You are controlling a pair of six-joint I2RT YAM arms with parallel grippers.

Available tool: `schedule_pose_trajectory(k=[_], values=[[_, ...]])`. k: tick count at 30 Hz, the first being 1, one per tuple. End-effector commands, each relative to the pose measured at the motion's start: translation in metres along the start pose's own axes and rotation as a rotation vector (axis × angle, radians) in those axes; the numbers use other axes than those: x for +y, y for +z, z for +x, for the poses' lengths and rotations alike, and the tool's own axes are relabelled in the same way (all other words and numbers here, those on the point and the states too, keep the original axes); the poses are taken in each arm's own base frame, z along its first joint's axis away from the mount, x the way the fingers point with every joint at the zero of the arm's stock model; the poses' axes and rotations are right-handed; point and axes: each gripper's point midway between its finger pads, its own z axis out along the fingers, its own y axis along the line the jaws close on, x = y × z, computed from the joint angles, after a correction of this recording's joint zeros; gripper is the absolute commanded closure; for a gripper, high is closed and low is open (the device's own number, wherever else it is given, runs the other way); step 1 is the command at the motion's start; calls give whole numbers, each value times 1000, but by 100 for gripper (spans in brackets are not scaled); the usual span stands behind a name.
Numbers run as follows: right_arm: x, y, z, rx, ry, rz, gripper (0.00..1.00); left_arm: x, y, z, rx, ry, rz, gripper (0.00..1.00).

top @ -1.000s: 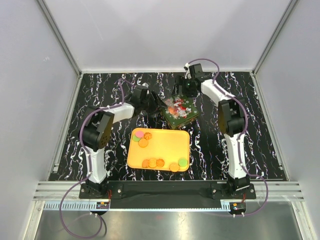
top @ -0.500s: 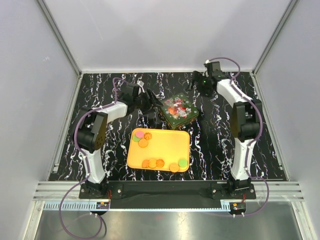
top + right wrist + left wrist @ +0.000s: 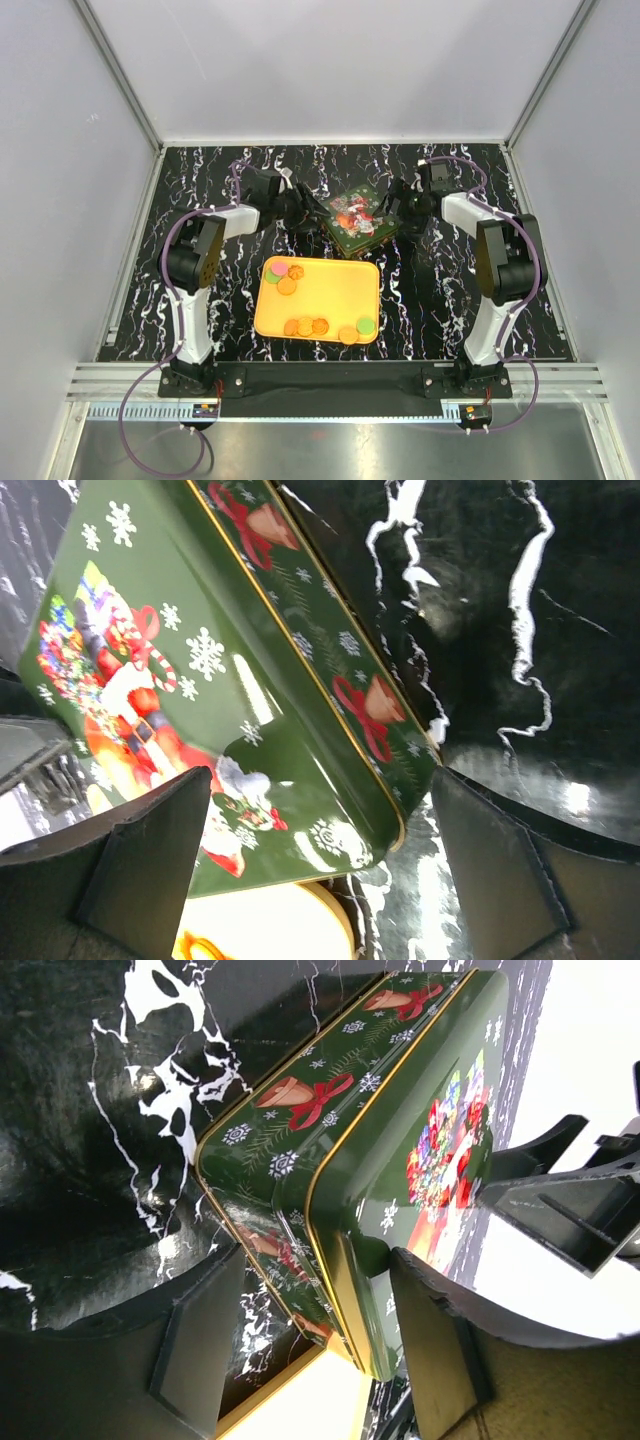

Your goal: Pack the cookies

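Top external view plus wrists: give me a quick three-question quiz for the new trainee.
1. True or false: the green tin has its lid on.
2. The cookies lie: A) inside the tin, B) on the orange tray, C) on the bare table.
3. Fill in: the left gripper and the right gripper are both ___.
Key: 1 true; 2 B; 3 open.

bright even light; glare on glossy tin (image 3: pixel 250 700), fingers (image 3: pixel 190 1350) blurred.
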Motion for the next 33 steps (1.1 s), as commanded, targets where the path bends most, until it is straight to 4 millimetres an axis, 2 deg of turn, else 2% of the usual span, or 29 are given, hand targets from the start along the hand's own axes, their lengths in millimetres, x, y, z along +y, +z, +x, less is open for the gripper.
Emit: schedule_pose_trajectory(k=[1,5,8,12,14,22,28,31,33], values=[[27,-6,-19,-71,7,-120,1,11,7,-10,-39,-12,-45,38],[29,4,-14,-59,17,-134,3,27,10,-6,-42,-31,-102,53],[29,13,-10,-42,15,-129,5,34,13,2,-32,-34,-129,56],[27,23,-8,-28,23,-117,8,43,15,12,-16,-38,-155,67],[23,25,-9,-32,20,-97,10,45,18,19,-3,-32,-166,70],[16,26,-16,-44,-11,-38,13,52,22,39,25,-29,-190,95],[17,26,-31,-59,-42,-4,13,46,18,54,35,-13,-172,96],[16,28,-39,-64,-44,8,13,46,13,64,45,-18,-157,99],[18,29,-42,-66,-49,8,13,44,8,64,38,-15,-146,100]])
